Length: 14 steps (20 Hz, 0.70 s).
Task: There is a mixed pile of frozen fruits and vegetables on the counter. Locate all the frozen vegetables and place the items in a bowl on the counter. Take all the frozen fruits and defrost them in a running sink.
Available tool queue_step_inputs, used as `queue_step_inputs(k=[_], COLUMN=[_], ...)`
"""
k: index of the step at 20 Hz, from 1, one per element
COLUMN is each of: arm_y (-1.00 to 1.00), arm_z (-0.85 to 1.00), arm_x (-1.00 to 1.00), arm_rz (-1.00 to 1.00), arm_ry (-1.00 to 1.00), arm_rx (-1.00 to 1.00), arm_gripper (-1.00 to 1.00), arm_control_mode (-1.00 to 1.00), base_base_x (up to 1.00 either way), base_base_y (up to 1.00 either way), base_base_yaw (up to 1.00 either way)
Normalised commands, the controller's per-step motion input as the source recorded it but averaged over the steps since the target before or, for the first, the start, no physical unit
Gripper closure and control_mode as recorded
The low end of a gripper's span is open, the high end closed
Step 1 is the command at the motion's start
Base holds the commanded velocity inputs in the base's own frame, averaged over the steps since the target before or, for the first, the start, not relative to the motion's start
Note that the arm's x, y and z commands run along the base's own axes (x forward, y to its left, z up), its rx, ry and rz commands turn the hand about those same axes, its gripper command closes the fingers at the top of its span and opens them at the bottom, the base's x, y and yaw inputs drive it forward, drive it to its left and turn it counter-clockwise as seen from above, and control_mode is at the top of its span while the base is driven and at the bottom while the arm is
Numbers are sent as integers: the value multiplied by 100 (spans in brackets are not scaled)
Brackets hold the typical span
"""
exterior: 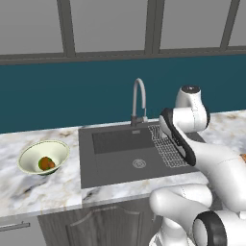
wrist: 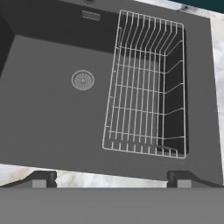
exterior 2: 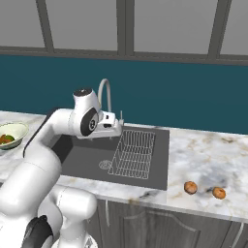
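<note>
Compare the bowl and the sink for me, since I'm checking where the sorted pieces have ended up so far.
The bowl is round, shallow and pale cream-green; the sink is a rectangular dark grey basin. The bowl sits on top of the counter at the left; the sink is sunk into it. The bowl holds a brown-orange piece and something green; the sink holds no food, just its drain and wire rack. Both share the marble counter.

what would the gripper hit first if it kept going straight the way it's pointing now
Probably the sink floor. The open gripper looks down into the dark basin, aimed near the front left edge of the wire rack, so it might catch the rack instead; depth is hard to judge. Nothing else shows in that line.
</note>
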Motion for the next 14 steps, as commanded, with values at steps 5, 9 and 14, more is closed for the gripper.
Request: queue_step_inputs(k=[5,9,14], arm_y=[-47,-39,-32], arm_z=[0,0,0], arm_x=[0,0,0], arm_rz=[-1,-4,-13], arm_ry=[0,0,3], arm_rx=[0,0,0], arm_gripper=[-100,-100,-100], arm_control_mode=[-100,-100,-100], base_base_x=[0,0,0], base_base_y=[0,0,0], base_base_yaw=[0,0,0])
